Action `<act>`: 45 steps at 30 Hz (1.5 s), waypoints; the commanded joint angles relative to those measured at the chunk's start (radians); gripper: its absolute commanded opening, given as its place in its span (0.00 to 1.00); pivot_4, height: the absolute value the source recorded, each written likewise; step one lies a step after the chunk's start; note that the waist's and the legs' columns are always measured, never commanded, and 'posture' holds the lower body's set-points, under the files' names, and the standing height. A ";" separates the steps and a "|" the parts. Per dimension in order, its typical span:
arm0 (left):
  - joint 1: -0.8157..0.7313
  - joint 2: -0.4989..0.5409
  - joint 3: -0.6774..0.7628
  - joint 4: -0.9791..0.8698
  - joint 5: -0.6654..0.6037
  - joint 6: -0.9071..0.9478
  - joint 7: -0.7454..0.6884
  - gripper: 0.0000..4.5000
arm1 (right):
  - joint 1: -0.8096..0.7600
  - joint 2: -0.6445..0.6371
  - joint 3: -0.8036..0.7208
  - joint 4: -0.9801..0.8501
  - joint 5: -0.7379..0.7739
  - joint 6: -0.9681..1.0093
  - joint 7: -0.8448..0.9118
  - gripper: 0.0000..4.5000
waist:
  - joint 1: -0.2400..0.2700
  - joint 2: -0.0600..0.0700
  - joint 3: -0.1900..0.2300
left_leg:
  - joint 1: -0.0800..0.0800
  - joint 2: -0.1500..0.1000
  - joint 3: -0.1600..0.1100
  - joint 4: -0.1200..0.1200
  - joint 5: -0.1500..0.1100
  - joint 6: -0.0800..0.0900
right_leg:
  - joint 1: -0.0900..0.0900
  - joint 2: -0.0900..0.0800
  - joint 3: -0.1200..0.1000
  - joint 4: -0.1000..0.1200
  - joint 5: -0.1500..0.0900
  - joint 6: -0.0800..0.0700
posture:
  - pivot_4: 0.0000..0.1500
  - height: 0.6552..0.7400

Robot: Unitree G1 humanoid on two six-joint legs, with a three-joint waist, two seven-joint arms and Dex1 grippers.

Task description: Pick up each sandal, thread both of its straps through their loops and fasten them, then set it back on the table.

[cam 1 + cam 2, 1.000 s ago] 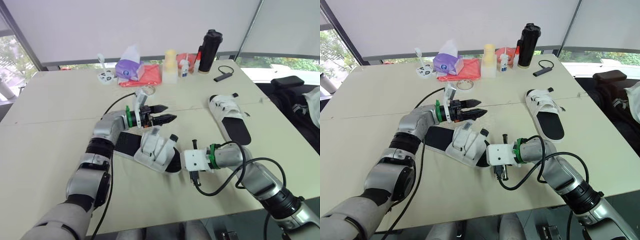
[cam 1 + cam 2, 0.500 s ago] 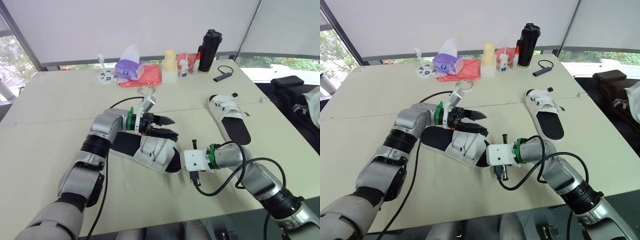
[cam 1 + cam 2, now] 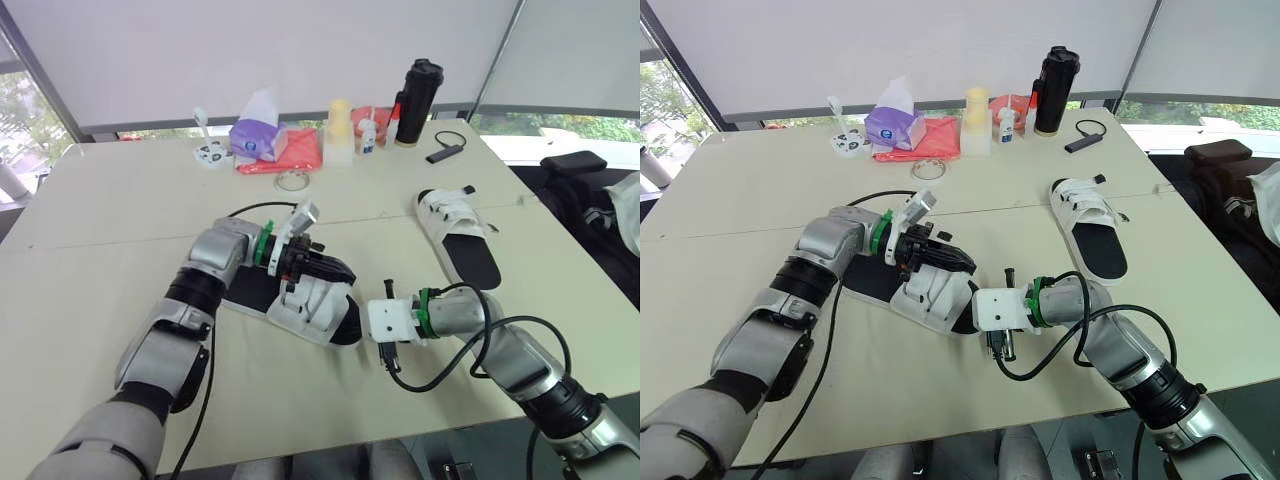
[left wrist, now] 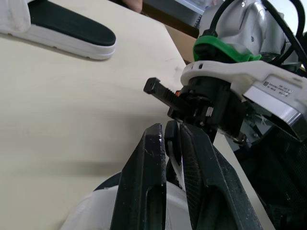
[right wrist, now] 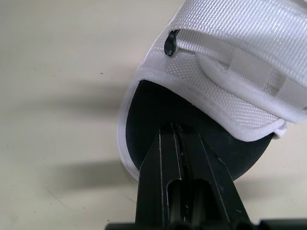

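The near sandal (image 3: 312, 305) lies on the desk (image 3: 100, 250), light, with a stiff sole. My left tool (image 3: 333, 272) is clamped on its soft, floppy strap (image 4: 171, 137), gripped near the tip. My right tool (image 5: 176, 129), fingers together, sits at the toe.

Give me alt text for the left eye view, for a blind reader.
The left hand pinches a strap of a white sandal lying on the table, with the shut right hand at its toe. A second sandal lies to the right.
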 commanded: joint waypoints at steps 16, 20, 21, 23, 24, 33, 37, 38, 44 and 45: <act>-0.003 0.029 -0.017 -0.066 0.028 -0.045 -0.028 0.13 | 0.001 0.009 0.014 0.010 -0.015 0.002 -0.004 0.00 | 0.000 0.000 0.000 | 0.000 0.000 0.000 0.000 0.000 0.000 | 0.000 0.000 0.000 0.000 0.000 0.000 | 1.00 1.00; -0.004 0.023 -0.012 -0.058 0.034 -0.052 -0.017 0.13 | 0.000 0.010 0.014 0.011 -0.015 0.001 -0.004 0.00 | -0.001 0.000 0.000 | 0.000 0.000 0.000 0.000 0.000 0.000 | 0.000 0.000 0.000 0.000 0.000 0.000 | 1.00 1.00; -0.004 0.021 -0.012 -0.055 0.035 -0.051 -0.016 0.13 | 0.001 0.010 0.013 0.012 -0.015 0.000 -0.004 0.00 | -0.001 0.000 0.000 | 0.000 0.000 0.000 0.000 0.000 0.000 | 0.000 0.000 0.000 0.001 0.000 0.000 | 1.00 1.00; -0.004 0.017 -0.013 -0.052 0.035 -0.051 -0.015 0.00 | 0.004 0.008 0.012 0.009 -0.015 0.001 -0.004 0.00 | -0.001 0.000 0.000 | 0.000 0.000 0.000 0.000 0.000 0.000 | 0.000 0.000 0.000 0.001 0.000 0.000 | 1.00 1.00; -0.004 0.016 -0.013 -0.052 0.034 -0.049 -0.016 0.00 | 0.005 0.007 0.011 0.009 -0.016 0.001 -0.004 0.00 | -0.001 0.000 0.000 | 0.000 0.000 0.000 0.000 0.000 0.000 | 0.000 0.000 0.000 0.001 0.000 0.000 | 1.00 1.00; 0.006 0.039 -0.016 -0.095 0.038 -0.048 -0.024 0.00 | 0.010 0.008 0.011 0.003 -0.015 0.005 -0.006 0.00 | -0.001 0.000 0.000 | 0.000 0.000 0.000 0.000 0.000 0.000 | 0.000 0.000 0.000 0.001 0.000 0.000 | 1.00 1.00; 0.021 0.054 -0.003 -0.115 0.072 -0.107 0.048 0.00 | 0.009 0.008 0.012 0.003 -0.015 0.004 -0.006 0.00 | -0.002 0.000 0.000 | 0.000 0.000 0.000 0.000 0.000 0.000 | 0.000 0.000 0.000 0.001 0.000 0.000 | 1.00 1.00; 0.026 0.058 -0.003 -0.120 0.080 -0.121 0.061 0.00 | 0.009 0.008 0.012 0.003 -0.015 0.004 -0.006 0.00 | -0.001 0.000 0.000 | 0.000 0.000 0.000 0.000 0.000 0.000 | 0.000 0.000 0.000 0.001 0.000 0.000 | 1.00 1.00; 0.090 0.086 0.033 -0.191 0.055 -0.091 0.125 0.00 | 0.008 0.010 0.015 0.006 -0.016 0.002 -0.005 0.00 | -0.001 0.000 0.000 | 0.000 0.000 0.000 0.000 0.000 0.000 | -0.001 0.000 0.000 0.001 0.000 0.000 | 1.00 1.00; 0.106 0.088 0.033 -0.207 0.051 -0.083 0.130 0.00 | 0.007 0.011 0.016 0.008 -0.016 0.000 -0.004 0.00 | -0.001 0.000 0.000 | 0.000 0.000 0.000 0.000 0.000 0.000 | -0.001 0.000 0.000 0.001 0.000 0.000 | 1.00 1.00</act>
